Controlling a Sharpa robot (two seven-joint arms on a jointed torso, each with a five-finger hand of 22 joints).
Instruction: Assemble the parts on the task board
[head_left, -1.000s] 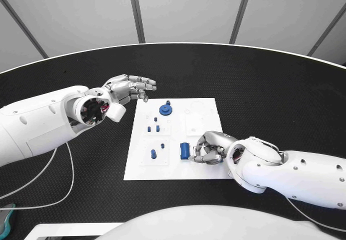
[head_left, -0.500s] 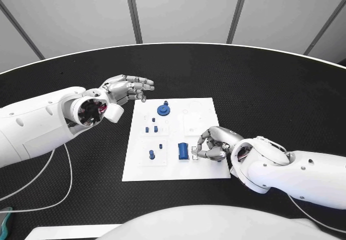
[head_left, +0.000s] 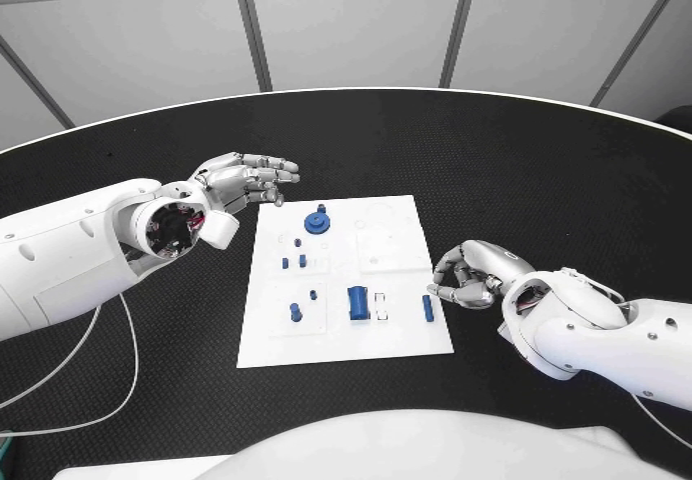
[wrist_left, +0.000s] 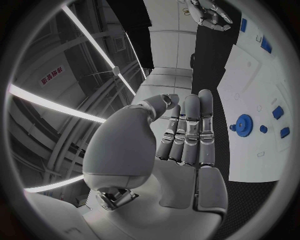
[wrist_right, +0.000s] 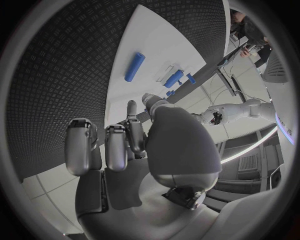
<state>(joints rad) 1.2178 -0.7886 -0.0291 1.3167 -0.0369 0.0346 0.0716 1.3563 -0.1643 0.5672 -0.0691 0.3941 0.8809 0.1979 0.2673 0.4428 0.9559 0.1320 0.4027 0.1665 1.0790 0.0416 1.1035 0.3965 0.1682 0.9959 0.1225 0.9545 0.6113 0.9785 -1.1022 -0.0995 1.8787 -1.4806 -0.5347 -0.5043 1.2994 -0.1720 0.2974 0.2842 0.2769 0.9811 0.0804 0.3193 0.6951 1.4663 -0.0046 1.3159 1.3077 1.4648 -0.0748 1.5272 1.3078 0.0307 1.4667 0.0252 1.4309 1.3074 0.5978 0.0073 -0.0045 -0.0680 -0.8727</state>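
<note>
Now a slim blue part (head_left: 428, 308) flat on the task board (head_left: 335, 340), lengthwise near-to-far.

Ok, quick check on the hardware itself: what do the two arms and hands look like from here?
Both arms are glossy white, rounded shells with small dark dots. The left arm ends in a round wrist opening with red inside, and thin white cables loop from it over the table. Each hand, left hand and right hand, is silver metal with segmented fingers and darker grey seams.
</note>
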